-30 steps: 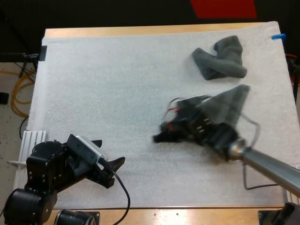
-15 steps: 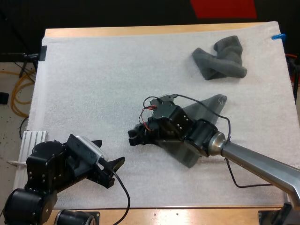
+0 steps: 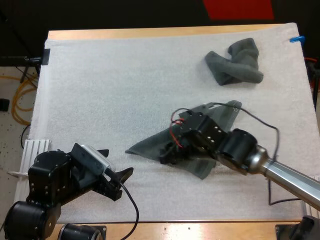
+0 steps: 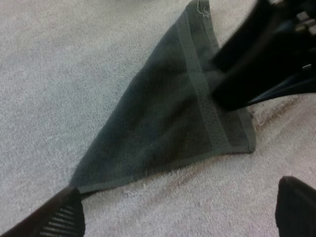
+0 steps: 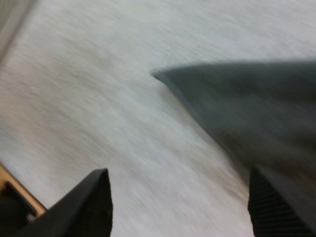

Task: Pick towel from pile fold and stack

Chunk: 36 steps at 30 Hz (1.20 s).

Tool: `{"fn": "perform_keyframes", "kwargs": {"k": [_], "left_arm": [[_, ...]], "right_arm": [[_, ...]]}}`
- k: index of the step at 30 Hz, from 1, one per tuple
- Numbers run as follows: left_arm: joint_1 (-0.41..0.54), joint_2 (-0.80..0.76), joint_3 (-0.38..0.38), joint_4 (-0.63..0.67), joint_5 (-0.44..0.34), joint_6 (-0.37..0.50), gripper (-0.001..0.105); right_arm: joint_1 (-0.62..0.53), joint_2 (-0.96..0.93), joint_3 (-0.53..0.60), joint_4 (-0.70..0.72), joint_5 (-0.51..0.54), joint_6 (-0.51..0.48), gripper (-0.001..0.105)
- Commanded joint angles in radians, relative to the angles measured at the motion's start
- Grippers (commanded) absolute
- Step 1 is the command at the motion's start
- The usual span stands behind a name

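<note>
A dark grey-green towel (image 3: 200, 150) lies spread flat on the white mat (image 3: 110, 90), one pointed corner reaching left. My right gripper (image 3: 166, 157) hovers well above the towel's left part. Its fingers (image 5: 96, 202) stand apart, with nothing between them. Just ahead of them the towel's corner (image 5: 237, 113) rests on the mat, released. My left gripper (image 3: 117, 161) is open near the mat's front left. It faces the towel (image 4: 173, 118), a short way from the towel's corner, with the right gripper (image 4: 266, 64) just beyond. A crumpled towel (image 3: 235, 62) sits at the far right.
Bare mat stretches across the far left and centre. The wooden table edge (image 3: 150, 33) runs along the far side. A white ribbed part (image 3: 35, 147) sits off the mat's left front edge.
My right gripper carried the lifted towel leftward, laid it out flat, let go of the corner and drew back to the right. The left arm stayed still.
</note>
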Motion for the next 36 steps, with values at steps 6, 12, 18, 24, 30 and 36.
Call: {"fn": "perform_keyframes", "kwargs": {"k": [6, 12, 18, 24, 30, 36], "left_arm": [[-0.004, -0.005, 0.0, -0.01, -0.003, 0.006, 0.076], [-0.004, -0.005, 0.007, 0.006, -0.046, 0.003, 0.076], [-0.004, -0.005, 0.007, 0.012, -0.046, 0.003, 0.076], [-0.004, -0.005, 0.007, 0.012, -0.046, 0.003, 0.076], [-0.004, -0.005, 0.007, 0.012, -0.046, 0.003, 0.076], [-0.004, -0.005, 0.007, 0.012, -0.038, 0.001, 0.076]], "right_arm": [[-0.001, -0.046, 0.013, 0.203, 0.102, -0.01, 0.057], [-0.013, -0.049, 0.142, 0.188, 0.101, 0.071, 0.057], [-0.078, -0.051, 0.319, 0.071, 0.033, 0.163, 0.057], [-0.149, -0.051, 0.498, -0.174, -0.131, 0.33, 0.057], [-0.189, -0.051, 0.625, -0.468, -0.207, 0.507, 0.057], [-0.202, -0.038, 0.675, -0.57, -0.207, 0.601, 0.057]]}}
